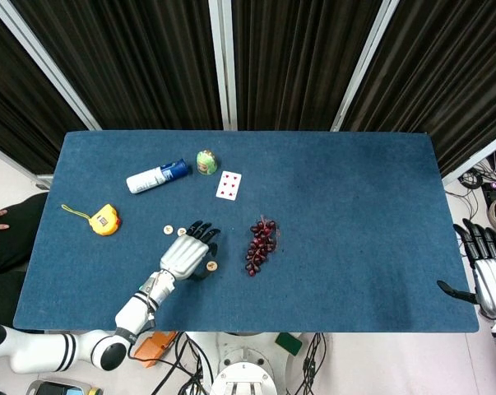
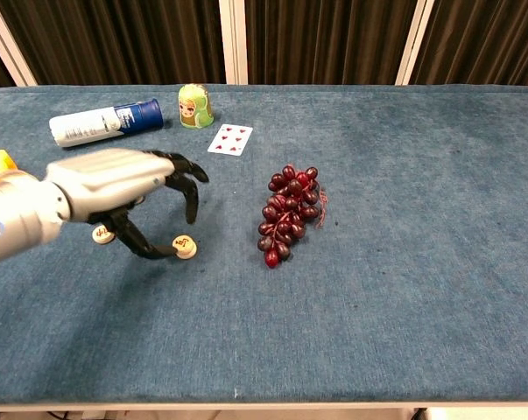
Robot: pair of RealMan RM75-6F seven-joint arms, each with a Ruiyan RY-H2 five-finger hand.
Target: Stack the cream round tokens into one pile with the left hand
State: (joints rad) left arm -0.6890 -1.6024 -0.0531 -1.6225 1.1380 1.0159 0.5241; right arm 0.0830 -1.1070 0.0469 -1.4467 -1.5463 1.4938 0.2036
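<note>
Two cream round tokens, the top one with a red mark, lie stacked on the blue table (image 2: 377,289), left of the grapes. My left hand (image 2: 115,184) arches over it: the thumb tip sits just beside the stack and the other fingers (image 2: 192,194) hang above it without touching. In the head view that stack (image 1: 211,266) shows at the right edge of the left hand (image 1: 184,257). Two more cream tokens (image 1: 169,230) (image 1: 182,232) lie side by side just beyond the hand; the chest view shows one of them (image 2: 102,234) under the palm. My right hand (image 1: 488,276) hangs off the table's right edge, fingers spread, empty.
A bunch of dark red grapes (image 2: 288,210) lies right of the stack. Further back are a playing card (image 2: 229,139), a small green doll (image 2: 193,106) and a white and blue bottle (image 2: 106,122) on its side. A yellow tape measure (image 1: 104,220) sits at the left.
</note>
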